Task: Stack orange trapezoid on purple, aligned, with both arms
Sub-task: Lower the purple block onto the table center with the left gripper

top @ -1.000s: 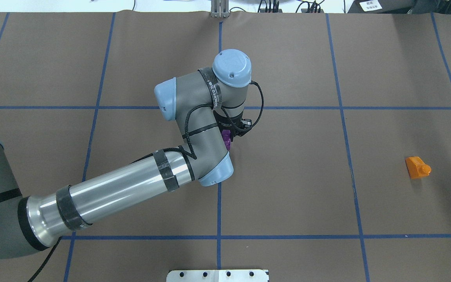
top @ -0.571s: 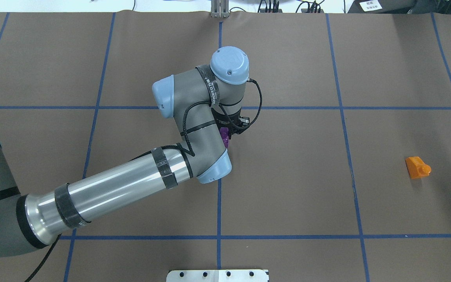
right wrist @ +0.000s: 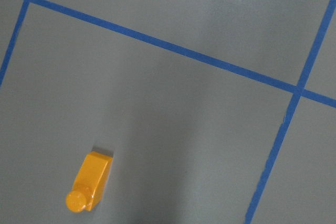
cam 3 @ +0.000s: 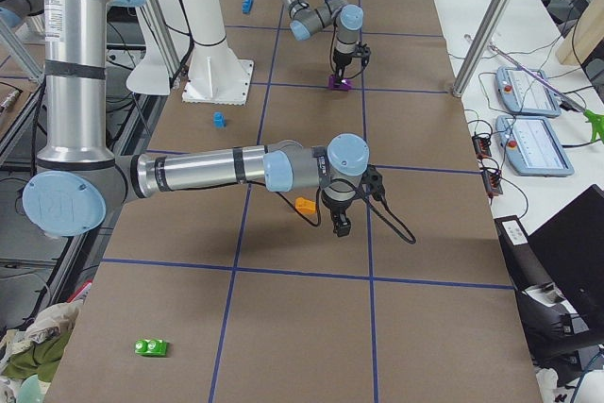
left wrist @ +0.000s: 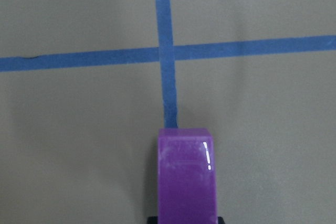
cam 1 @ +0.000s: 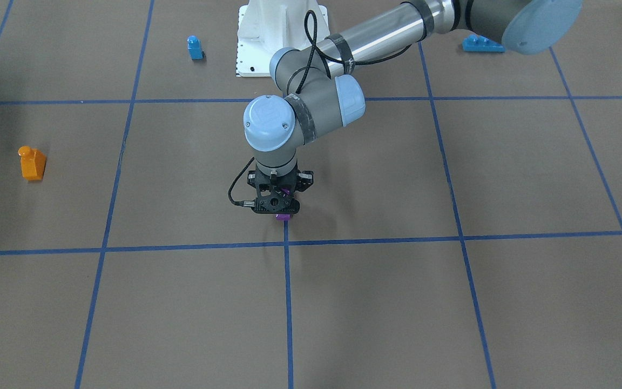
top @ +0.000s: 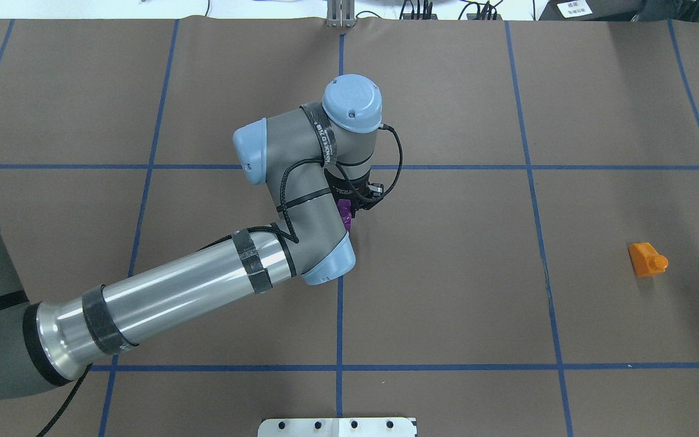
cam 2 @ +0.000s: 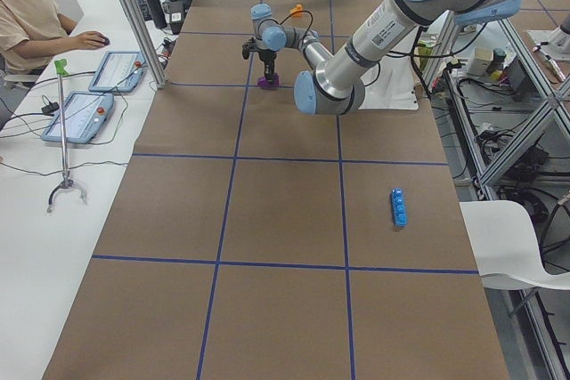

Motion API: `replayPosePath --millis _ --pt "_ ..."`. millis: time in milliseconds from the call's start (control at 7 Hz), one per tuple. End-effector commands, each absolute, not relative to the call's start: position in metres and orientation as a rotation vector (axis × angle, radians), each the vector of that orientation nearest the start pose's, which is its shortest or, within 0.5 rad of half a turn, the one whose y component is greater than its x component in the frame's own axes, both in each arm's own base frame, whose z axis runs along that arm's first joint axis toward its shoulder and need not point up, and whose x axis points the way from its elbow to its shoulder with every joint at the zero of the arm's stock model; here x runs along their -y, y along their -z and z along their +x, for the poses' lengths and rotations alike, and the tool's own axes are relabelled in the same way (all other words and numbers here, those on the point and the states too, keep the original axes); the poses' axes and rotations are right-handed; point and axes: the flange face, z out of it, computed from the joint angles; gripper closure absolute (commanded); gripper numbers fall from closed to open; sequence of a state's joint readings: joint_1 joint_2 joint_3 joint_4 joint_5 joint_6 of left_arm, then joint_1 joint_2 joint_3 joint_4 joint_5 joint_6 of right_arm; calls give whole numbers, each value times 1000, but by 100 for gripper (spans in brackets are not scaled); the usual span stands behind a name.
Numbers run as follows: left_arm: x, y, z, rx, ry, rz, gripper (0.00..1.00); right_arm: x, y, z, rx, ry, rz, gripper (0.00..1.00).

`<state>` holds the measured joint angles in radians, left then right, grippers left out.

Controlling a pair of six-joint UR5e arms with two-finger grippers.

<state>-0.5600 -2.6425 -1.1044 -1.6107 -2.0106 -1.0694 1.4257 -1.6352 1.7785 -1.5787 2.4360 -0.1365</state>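
The purple block [cam 1: 283,218] sits between the fingers of my left gripper [cam 1: 281,212], close to a blue tape crossing at the table's middle. It also shows in the overhead view [top: 344,212] and fills the bottom of the left wrist view [left wrist: 186,179]. I cannot tell whether it touches the table. The orange trapezoid [top: 647,260] lies alone far to the right, and shows in the right wrist view [right wrist: 89,181]. My right gripper [cam 3: 338,224] hangs above the table just beside the orange trapezoid [cam 3: 305,205]; I cannot tell whether it is open or shut.
A small blue single-stud block [cam 1: 195,47] and a blue brick [cam 1: 482,43] lie near the white robot base [cam 1: 268,38]. A green block [cam 3: 151,347] lies at the right end. An operator [cam 2: 27,15] sits at a side desk.
My left arm has shifted slightly left and away from the robot, and the purple block has gone with it. The orange trapezoid has not moved.
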Motion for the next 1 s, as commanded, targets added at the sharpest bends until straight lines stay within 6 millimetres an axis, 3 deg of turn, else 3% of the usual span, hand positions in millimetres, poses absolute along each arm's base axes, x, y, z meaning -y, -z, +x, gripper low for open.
replayPosePath --millis 0,286,714,857 --pt "518 -156 655 -759 -84 -48 100 472 -581 -13 869 325 122 0" --pt "518 -158 655 -757 -82 -49 100 472 -582 -13 869 326 120 0" --pt "517 -159 656 -756 -81 -52 74 472 -582 -15 869 329 118 0" --pt "517 -163 656 -752 -81 -54 71 472 -581 -15 869 330 120 0"
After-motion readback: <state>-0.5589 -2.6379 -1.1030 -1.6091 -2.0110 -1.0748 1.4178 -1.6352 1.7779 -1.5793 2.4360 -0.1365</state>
